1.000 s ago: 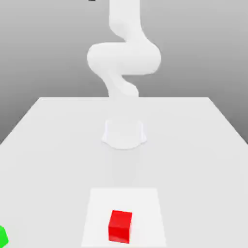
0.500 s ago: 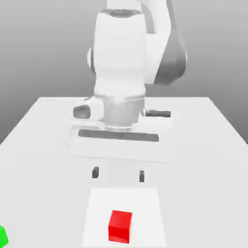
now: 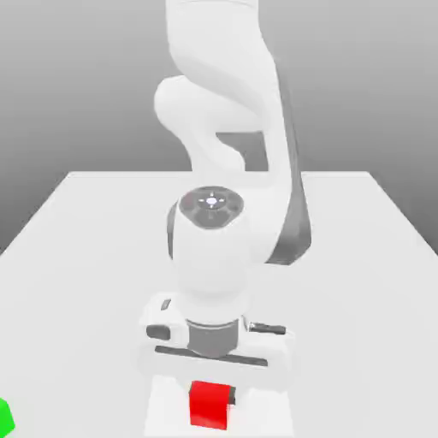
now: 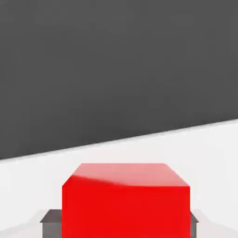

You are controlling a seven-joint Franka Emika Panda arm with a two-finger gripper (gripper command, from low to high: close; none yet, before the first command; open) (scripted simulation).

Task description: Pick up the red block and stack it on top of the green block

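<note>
The white table (image 3: 77, 257) carries the white arm (image 3: 227, 111), bent down over its near edge. Its gripper (image 3: 210, 400) has jaws narrowed against the sides of the red block (image 3: 209, 405), which sits on the table. The green block (image 3: 5, 417) lies well apart at the exterior view's left.

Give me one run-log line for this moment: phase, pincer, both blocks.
phase: grasp | pincer: down over red block, fingers at its sides | green block: at exterior view's left edge, bare | stacking: not yet done
</note>
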